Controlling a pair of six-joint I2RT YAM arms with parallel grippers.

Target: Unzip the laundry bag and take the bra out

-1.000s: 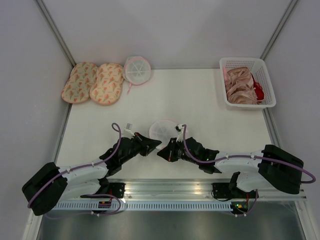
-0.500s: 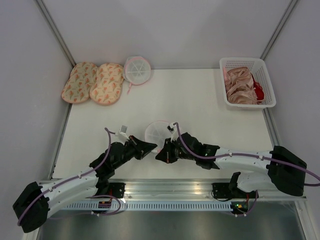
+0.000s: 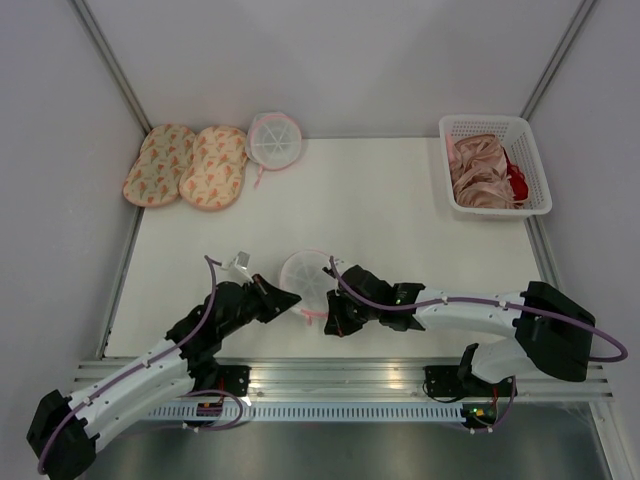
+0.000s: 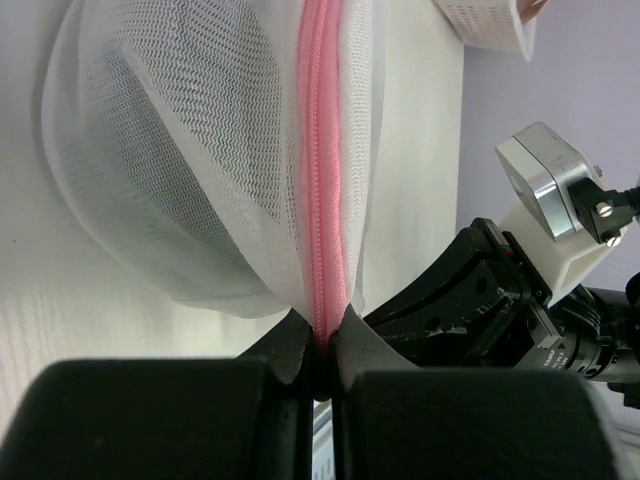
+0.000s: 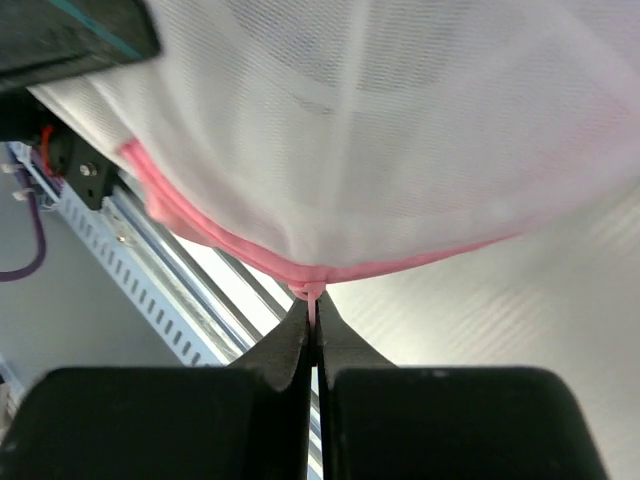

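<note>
The top camera hangs above and behind the arm bases. It looks down on the whole table (image 3: 400, 220), from the near rail to the far wall. The left wrist camera sits very close behind the left gripper (image 4: 318, 345). It faces right and far, along the laundry bag (image 4: 180, 150) toward the white basket (image 4: 490, 20). The right wrist camera, equally close behind the right gripper (image 5: 315, 318), faces left and near, toward the rail (image 5: 130, 265). All three views share the bag.

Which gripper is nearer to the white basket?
Right. The right gripper pinches the laundry bag at its near right edge, toward the basket; the left gripper pinches its left edge, farther away.
</note>
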